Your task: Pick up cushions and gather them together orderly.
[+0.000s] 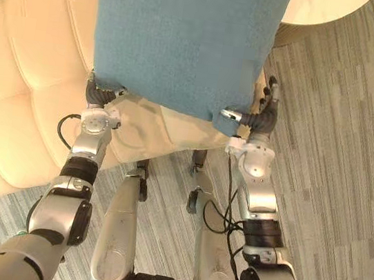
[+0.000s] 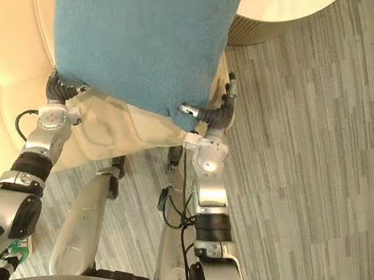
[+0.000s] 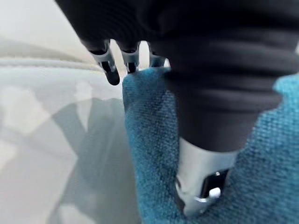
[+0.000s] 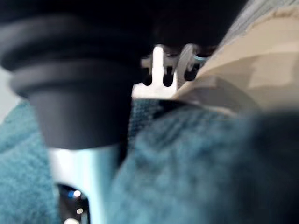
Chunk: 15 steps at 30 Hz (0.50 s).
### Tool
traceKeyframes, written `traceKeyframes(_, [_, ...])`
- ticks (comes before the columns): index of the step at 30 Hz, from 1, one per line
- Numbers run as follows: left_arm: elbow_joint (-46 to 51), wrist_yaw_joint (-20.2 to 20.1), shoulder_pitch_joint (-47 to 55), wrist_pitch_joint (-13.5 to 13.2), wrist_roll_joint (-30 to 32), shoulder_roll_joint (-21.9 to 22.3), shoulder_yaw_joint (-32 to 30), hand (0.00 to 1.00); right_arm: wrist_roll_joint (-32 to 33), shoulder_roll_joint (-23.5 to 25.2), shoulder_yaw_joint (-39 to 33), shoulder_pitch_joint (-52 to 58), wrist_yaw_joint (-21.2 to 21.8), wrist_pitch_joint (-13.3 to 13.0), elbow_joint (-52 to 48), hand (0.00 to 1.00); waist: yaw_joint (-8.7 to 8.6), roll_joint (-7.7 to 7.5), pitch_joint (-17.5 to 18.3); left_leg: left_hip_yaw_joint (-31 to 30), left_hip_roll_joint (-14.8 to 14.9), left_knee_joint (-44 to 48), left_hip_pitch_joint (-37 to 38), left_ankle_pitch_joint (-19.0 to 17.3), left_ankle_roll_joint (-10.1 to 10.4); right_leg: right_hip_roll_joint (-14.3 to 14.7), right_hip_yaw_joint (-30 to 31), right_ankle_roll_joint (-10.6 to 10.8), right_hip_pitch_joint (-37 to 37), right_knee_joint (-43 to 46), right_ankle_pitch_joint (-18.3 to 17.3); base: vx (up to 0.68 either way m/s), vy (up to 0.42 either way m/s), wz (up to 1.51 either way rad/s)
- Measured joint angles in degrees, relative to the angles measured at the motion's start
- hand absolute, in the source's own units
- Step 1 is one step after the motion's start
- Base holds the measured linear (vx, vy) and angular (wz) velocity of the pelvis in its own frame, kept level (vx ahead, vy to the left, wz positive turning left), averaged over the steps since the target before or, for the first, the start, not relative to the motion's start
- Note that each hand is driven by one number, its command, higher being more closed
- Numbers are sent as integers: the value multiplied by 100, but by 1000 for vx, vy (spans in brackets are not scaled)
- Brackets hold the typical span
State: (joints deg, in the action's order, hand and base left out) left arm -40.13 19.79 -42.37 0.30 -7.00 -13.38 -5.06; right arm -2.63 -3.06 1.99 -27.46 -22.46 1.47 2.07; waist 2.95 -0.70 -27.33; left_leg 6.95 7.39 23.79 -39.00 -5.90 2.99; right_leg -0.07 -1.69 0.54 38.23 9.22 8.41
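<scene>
Grey striped carpet (image 1: 341, 134) runs under the robot. Nearest, the left hand (image 1: 99, 93) and the right hand (image 1: 259, 119) each grip a lower corner of a blue cushion (image 1: 188, 36). Each thumb is clamped on its face, with the fingers (image 3: 111, 70) curled behind the edge. The cushion hangs upright between them, off the floor. A beige cushion (image 1: 153, 132) shows just under its lower edge; whether the hands hold it too, I cannot tell. Beyond lies a cream tufted sofa (image 1: 22, 75), and further off a round pale tabletop (image 1: 324, 9).

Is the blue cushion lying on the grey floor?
No, the blue cushion is held up at its lower corners by the left hand and the right hand.
</scene>
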Motion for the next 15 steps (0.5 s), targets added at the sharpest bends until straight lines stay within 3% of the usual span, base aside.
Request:
traceKeyframes(1, [-4, 0, -96, 5, 13, -55, 131, 0, 0, -10, 15, -133, 4, 1, 127, 0, -3, 0, 0, -49, -1, -13, -17, 20, 13, 2, -40, 0, 0, -1, 0, 16, -42, 16])
traceKeyframes(2, [-4, 0, -140, 8, 40, -73, 183, 0, 0, -21, 15, -170, 3, 5, 161, 100, 6, 0, 0, -52, -3, -23, -22, 32, 19, 3, -42, 0, 0, -1, 0, 11, -40, 18])
traceKeyframes(3, [-4, -2, -222, 14, 55, -141, 335, 100, -1, -39, 15, -237, -5, 10, 193, 100, 12, 0, 0, -67, -11, -78, -25, 69, 18, 1, -45, -1, 3, -13, 0, 5, -40, 13])
traceKeyframes(15, [-4, -17, -627, 116, 392, -603, 1062, 100, -1, -414, 437, -706, -7, -15, 595, 100, -57, -1, 1, -74, -5, -305, -85, 304, 76, 21, -58, -106, 108, -149, 176, -7, -42, 2])
